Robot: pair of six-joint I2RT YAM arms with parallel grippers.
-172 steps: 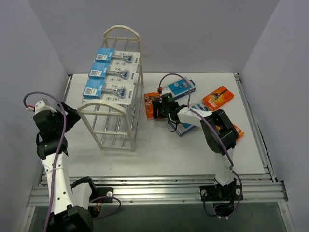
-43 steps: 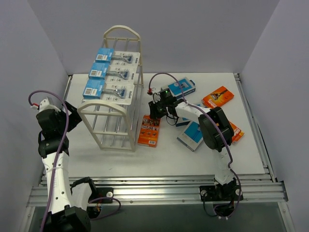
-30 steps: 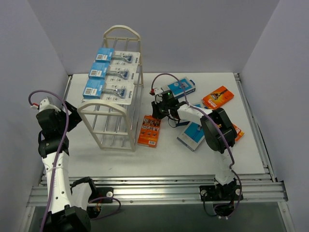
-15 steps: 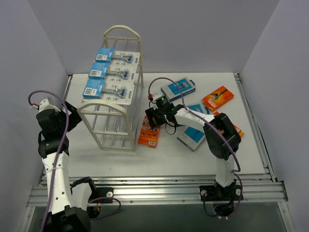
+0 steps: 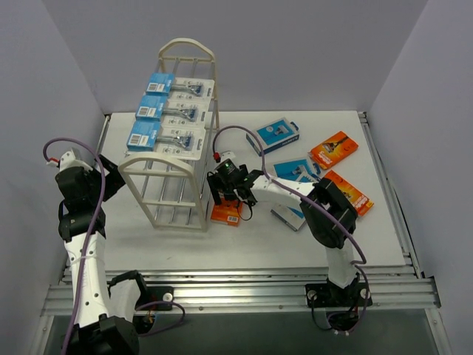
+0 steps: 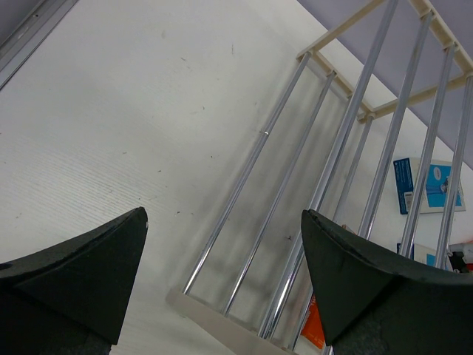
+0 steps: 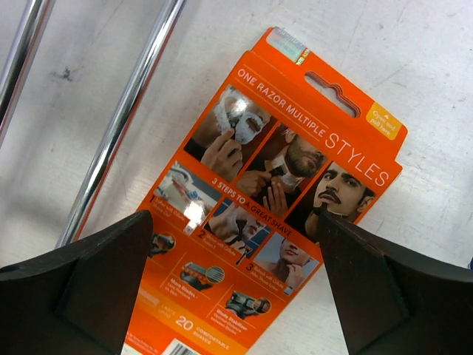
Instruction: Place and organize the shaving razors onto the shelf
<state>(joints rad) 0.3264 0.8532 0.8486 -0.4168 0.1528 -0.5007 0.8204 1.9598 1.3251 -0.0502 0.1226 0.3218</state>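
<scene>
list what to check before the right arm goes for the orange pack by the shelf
1. Right gripper open: ok.
2. Orange pack lying flat right below it: ok.
3. Orange pack clear of the shelf rods: cannot tell, one rod runs close along its edge.
4. Left gripper open, empty, on the shelf's other side: ok.
5. Room on the top tier: not ok, three blister packs cover most of it.

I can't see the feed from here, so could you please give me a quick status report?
Left end effector open, empty, by shelf. Right end effector open above orange box, flat on table. Nothing seen blocking shelf.
</scene>
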